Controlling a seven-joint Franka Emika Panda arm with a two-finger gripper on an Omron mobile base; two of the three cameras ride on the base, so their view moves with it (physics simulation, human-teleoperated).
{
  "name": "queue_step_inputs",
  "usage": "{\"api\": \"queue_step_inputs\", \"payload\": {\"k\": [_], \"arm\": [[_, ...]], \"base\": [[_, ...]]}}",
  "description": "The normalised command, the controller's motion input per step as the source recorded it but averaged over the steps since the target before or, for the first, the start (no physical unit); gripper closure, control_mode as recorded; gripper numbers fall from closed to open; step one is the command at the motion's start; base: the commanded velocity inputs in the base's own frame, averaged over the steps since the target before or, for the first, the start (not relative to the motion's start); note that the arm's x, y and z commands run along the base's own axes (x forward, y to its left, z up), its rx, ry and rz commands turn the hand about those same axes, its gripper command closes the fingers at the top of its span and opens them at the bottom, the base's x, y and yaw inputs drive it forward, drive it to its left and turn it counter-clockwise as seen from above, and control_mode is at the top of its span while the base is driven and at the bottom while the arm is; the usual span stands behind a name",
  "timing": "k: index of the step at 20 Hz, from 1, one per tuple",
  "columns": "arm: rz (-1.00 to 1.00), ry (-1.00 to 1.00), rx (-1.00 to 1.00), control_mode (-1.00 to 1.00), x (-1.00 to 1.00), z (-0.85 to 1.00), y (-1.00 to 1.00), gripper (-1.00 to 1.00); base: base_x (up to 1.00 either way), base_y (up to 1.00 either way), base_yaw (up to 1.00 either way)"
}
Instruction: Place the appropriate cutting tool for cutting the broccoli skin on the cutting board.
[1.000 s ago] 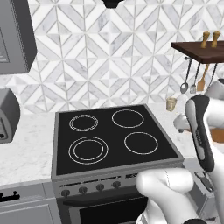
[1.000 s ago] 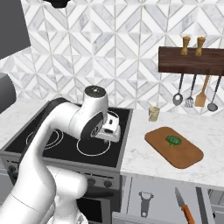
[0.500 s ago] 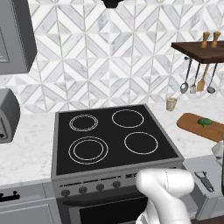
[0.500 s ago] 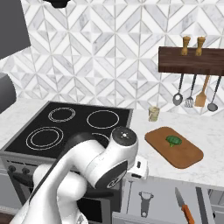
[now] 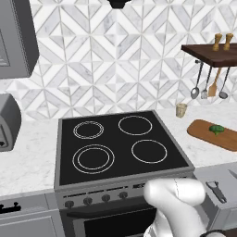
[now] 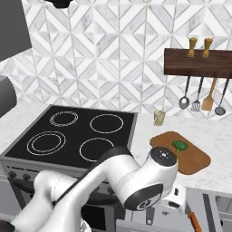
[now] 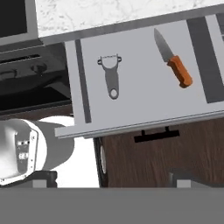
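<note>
An open grey drawer holds a grey peeler on the left and an orange-handled knife on the right. In the hand view my gripper hangs open above the drawer's front edge, nothing between its fingertips, well short of both tools. The reddish-brown cutting board lies on the counter right of the stove, with the small green broccoli on its far part. The board, the broccoli and the peeler also show in the left base view.
The black stove fills the counter's middle, with a small cup beside it. A dark wall shelf with hanging utensils sits above the board. A toaster stands far left. Dark wooden floor lies below the drawer.
The arm has swung from above the stove down and to the right, low in front of the counter. The hand now looks into the open drawer.
</note>
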Motion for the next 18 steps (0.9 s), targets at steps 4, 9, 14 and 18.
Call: {"api": "queue_step_inputs", "payload": {"k": [4, 9, 14, 18], "arm": [[0.00, 0.17, 0.00, -1.00, 0.40, -0.28, -0.24, -1.00], [0.00, 0.10, 0.00, -1.00, 0.39, -0.78, -0.12, -1.00], [0.00, 0.04, 0.00, -1.00, 0.26, -0.80, -0.18, -1.00], [0.00, 0.01, 0.00, -1.00, 0.29, -0.65, -0.16, -1.00]], "base": [[0.00, 0.00, 0.00], [0.00, 0.00, 0.00], [0.00, 0.00, 0.00], [0.00, 0.00, 0.00]]}}
